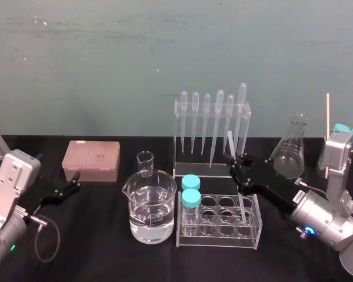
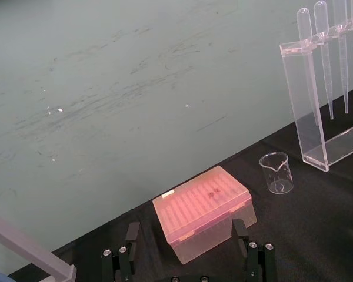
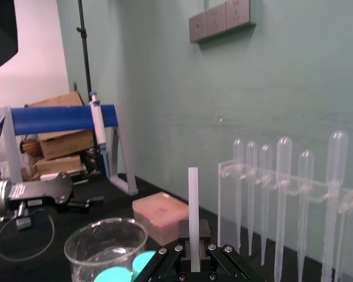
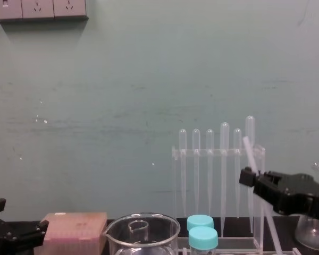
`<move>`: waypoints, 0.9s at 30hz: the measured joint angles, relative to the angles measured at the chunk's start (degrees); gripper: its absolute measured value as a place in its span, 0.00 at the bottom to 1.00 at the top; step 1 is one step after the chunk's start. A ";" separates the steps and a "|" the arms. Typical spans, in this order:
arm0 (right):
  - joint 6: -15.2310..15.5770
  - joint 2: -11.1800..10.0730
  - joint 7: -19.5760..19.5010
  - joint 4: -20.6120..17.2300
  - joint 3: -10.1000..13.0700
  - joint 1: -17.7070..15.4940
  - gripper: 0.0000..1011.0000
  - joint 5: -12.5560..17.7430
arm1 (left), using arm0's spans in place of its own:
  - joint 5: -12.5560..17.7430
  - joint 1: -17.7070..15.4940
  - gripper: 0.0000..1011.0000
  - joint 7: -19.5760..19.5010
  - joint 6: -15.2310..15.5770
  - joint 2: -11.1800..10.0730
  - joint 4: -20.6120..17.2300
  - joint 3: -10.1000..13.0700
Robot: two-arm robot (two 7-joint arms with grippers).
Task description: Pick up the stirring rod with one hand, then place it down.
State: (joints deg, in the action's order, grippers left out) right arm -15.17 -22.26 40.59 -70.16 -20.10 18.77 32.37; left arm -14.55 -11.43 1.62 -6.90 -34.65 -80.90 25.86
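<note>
Pinching the stirring rod (image 1: 232, 145) narrow in the right gripper (image 1: 241, 163), above the test tube rack (image 1: 217, 242) toward the front right of the table (image 1: 106, 258). To set it down cleanly: hold the pinch firm, keep the lower end at the rack's wells, avoid the pipette stand (image 1: 177, 141) just behind, lower gently onto the rack. Tilted through the fingers, top above, tip seemingly dipping into the rack's right rear corner. Leave the left gripper (image 1: 67, 189) parked, fingers wide, near the left edge beside the pink tip box (image 1: 91, 160).

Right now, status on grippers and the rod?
Right gripper shut on the stirring rod, rod tilted, lower end at the test-tube rack. Left gripper open, parked by the pink box. Pipette rack close behind the rod.
</note>
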 joint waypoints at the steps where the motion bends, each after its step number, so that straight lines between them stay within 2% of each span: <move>1: 0.22 0.08 0.50 0.90 -0.41 0.54 0.07 0.03 | 0.00 0.00 0.99 0.00 0.00 0.00 0.00 0.00; 13: 1.51 0.82 3.41 7.35 -3.66 4.46 0.07 -0.56 | 0.00 0.00 0.99 0.00 0.00 0.00 0.00 0.00; 27: 1.93 0.72 3.71 8.35 -4.53 5.23 0.07 -1.13 | 0.00 0.00 0.99 0.00 0.00 0.00 0.00 0.00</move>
State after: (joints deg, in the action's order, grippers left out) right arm -13.24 -21.54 44.30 -61.81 -24.63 24.00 31.23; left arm -14.55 -11.43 1.62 -6.90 -34.65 -80.90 25.86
